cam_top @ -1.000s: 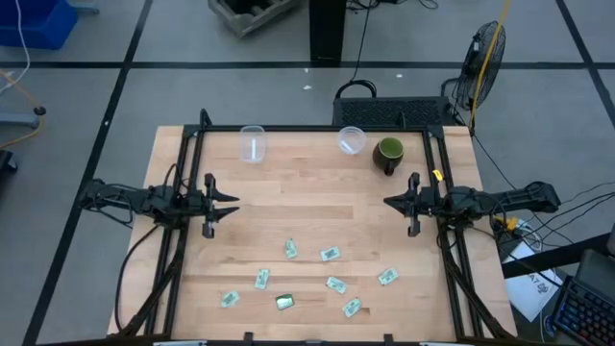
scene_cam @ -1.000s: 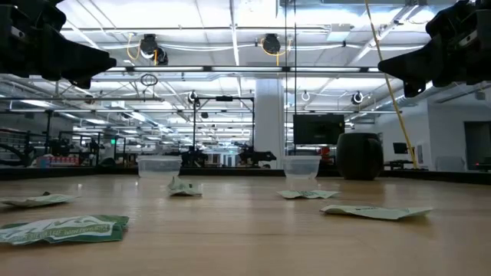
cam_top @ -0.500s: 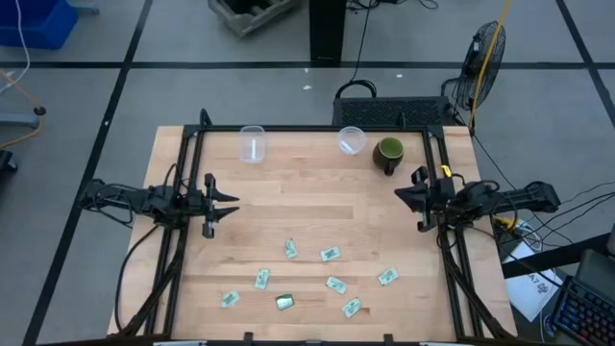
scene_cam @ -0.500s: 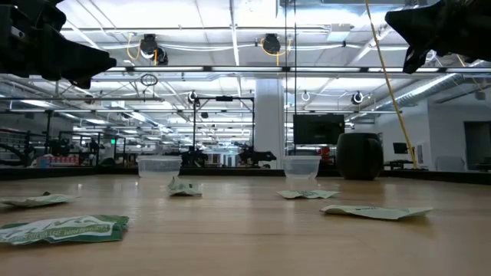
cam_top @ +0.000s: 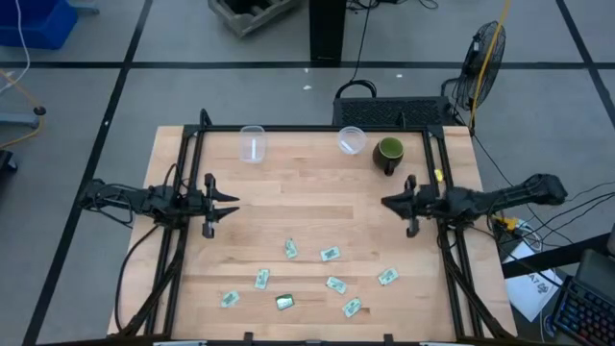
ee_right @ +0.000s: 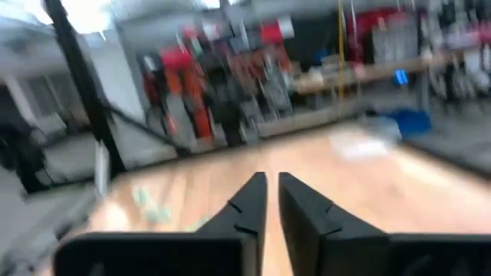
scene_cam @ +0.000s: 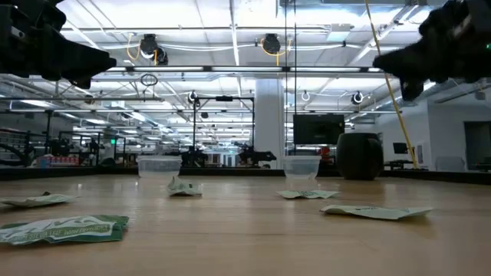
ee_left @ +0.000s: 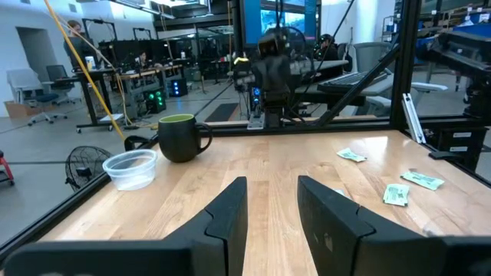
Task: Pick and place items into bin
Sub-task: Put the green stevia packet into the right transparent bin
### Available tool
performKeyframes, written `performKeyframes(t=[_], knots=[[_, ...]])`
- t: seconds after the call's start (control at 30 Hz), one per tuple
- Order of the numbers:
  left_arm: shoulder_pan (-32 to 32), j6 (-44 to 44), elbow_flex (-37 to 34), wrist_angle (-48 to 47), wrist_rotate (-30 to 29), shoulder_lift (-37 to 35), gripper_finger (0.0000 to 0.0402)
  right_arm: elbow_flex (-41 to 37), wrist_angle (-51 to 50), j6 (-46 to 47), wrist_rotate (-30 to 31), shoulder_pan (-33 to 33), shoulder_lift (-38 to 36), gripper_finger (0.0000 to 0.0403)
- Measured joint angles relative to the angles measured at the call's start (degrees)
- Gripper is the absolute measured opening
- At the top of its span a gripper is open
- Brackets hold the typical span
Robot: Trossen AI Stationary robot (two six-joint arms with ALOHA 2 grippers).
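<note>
Containers: two clear cups (cam_top: 252, 143) (cam_top: 352, 140) and green mug (cam_top: 389, 153) standing empty at far edge. Packets (cam_top: 330, 254) lying scattered near front. Left gripper (cam_top: 227, 205) holding parted; right gripper (cam_top: 388, 202) showing a narrow gap, both gripping nothing.

The 2 arms are dark and slim with black cables trailing behind, each ending in 2 flat, black, wedge-shaped fingers (ee_left: 230, 215).

Evenly and brightly lit from overhead; bright ceiling strip lights (scene_cam: 230, 23) glaring in low view, soft short shadows on pale wooden tabletop (cam_top: 317, 202). Right wrist view heavily motion-blurred throughout; left wrist view sharp.
</note>
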Motion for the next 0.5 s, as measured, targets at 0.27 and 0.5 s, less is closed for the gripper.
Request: performKeyframes(t=[0.27, 0.5], knots=[[0.0, 0.0, 0.0, 0.0, 0.0, 0.0, 0.0122, 11.6, -11.2, 10.6, -0.4, 8.1, 18.3, 0.0147], [0.0, 0.0, 0.0, 0.0, 0.0, 0.0, 0.0122, 22.5, -19.7, 24.0, -0.5, 17.2, 36.4, 0.0176]])
